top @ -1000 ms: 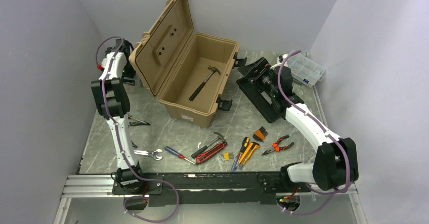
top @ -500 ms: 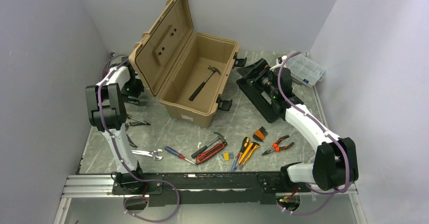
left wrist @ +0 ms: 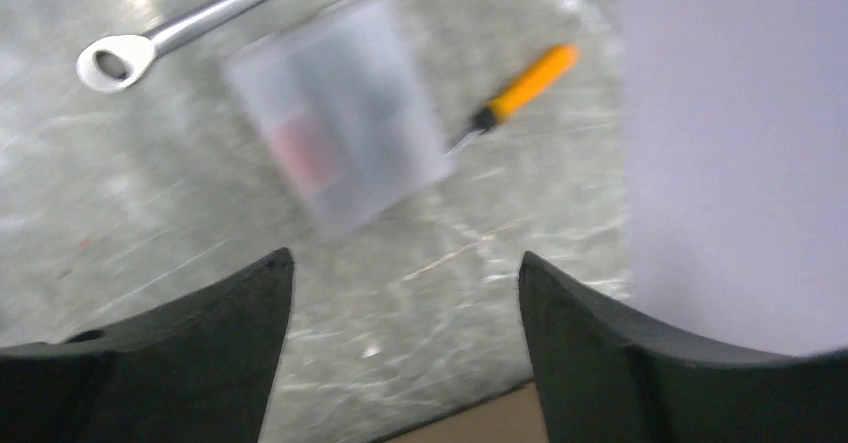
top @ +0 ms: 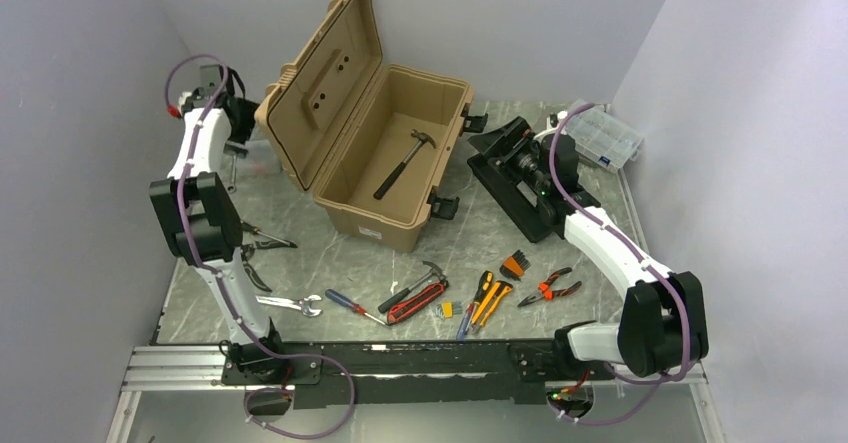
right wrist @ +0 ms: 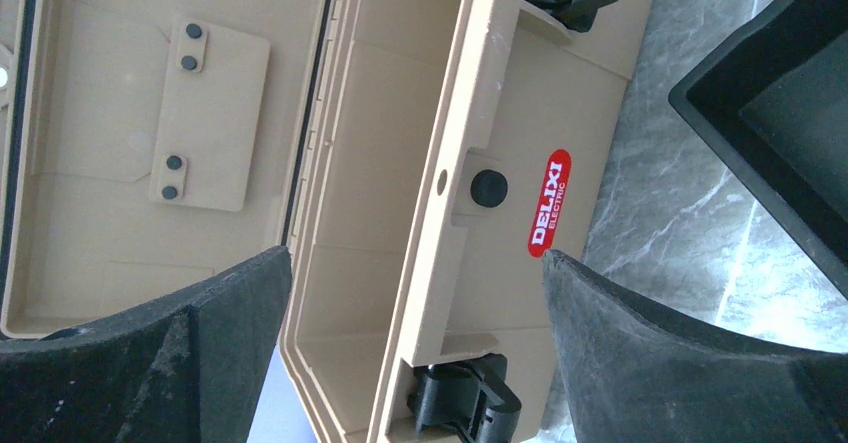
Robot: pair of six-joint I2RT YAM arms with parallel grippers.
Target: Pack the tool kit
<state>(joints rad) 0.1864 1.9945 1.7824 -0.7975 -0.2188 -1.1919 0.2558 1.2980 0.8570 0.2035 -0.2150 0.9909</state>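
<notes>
Left gripper (left wrist: 405, 258) and right gripper (right wrist: 415, 258) — both spread wide, empty.

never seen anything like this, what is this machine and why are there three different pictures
These are two robot arms bolted to the near edge of a table. The wide picture comes from a camera above and behind them, showing the left arm and right arm. The other two come from a camera on each wrist; the dark shapes at the bottom are that arm's own jaws. On the table stands an open tan toolbox with a hammer inside, a black tray beside it, a clear organiser case, and loose tools such as pliers and a wrench near the arms. The left wrist picture is blurred. Both pairs of jaws stand open and hold nothing.
</notes>
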